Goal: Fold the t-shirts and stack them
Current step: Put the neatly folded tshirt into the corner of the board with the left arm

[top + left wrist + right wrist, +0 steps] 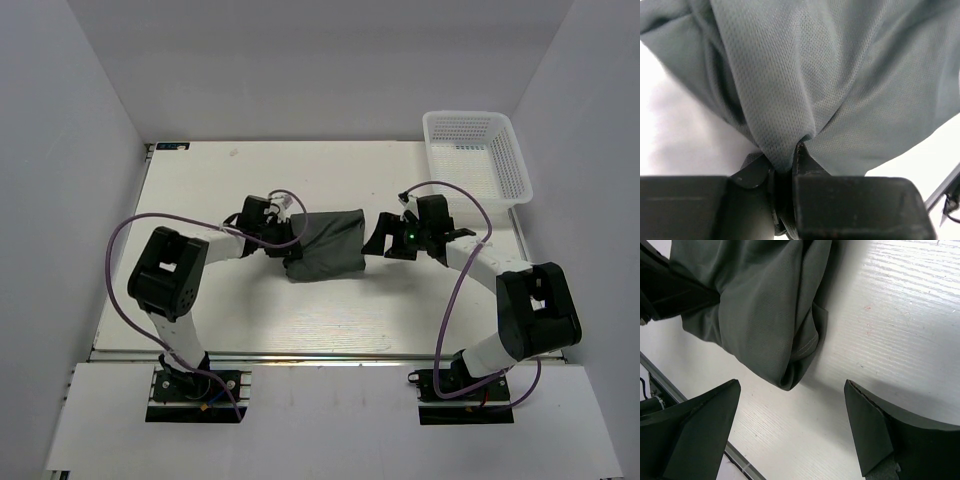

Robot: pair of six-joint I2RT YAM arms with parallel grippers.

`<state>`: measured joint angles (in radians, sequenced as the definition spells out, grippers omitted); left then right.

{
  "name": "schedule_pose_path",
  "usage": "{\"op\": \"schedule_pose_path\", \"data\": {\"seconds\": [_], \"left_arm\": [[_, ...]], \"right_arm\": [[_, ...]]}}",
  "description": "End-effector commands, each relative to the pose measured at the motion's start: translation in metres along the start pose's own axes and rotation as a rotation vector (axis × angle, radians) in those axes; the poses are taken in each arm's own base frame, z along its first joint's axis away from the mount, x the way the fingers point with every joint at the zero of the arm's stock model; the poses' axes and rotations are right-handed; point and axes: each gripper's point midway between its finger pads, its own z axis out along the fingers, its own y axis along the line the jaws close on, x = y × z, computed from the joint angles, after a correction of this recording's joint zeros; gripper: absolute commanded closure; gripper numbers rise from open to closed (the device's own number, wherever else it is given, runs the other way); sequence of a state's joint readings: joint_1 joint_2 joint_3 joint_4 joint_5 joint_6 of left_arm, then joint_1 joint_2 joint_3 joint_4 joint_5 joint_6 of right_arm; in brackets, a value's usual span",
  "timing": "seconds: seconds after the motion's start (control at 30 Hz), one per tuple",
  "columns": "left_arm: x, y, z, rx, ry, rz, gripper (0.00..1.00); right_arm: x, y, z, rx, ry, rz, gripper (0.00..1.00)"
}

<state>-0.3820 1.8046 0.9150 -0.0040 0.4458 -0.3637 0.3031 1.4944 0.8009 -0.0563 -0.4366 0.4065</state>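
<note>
One dark grey-green t-shirt [330, 245] lies folded into a compact block at the middle of the table. My left gripper [287, 240] is at its left edge, shut on a pinch of the cloth; the left wrist view shows the t-shirt [830, 75] bunched between the jaws of the left gripper [785, 167]. My right gripper [378, 238] is open and empty just right of the shirt. In the right wrist view the right gripper [792, 395] has its fingers spread wide, with the corner of the t-shirt [760, 310] lying just ahead of them.
A white mesh basket [480, 158] stands at the table's back right corner. Purple cables loop from both arms. The white table [250, 310] is walled by grey panels on three sides.
</note>
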Motion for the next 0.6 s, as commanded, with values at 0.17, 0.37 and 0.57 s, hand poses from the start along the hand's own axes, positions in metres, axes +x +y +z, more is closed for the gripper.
{"op": "schedule_pose_path", "data": {"seconds": [0.17,0.37,0.57], "left_arm": [[-0.085,0.027,-0.011,-0.219,-0.108,0.133,0.96],[-0.146,0.078,-0.045,-0.496,-0.165,0.242,1.00],[-0.171,0.158,-0.078,-0.771,-0.101,0.233,1.00]], "right_arm": [[0.000,-0.003,-0.007,0.008,-0.022,-0.044,0.10],[0.000,-0.009,-0.011,0.042,-0.033,-0.058,0.10],[-0.007,-0.012,-0.013,0.057,-0.041,-0.061,0.10]]}}
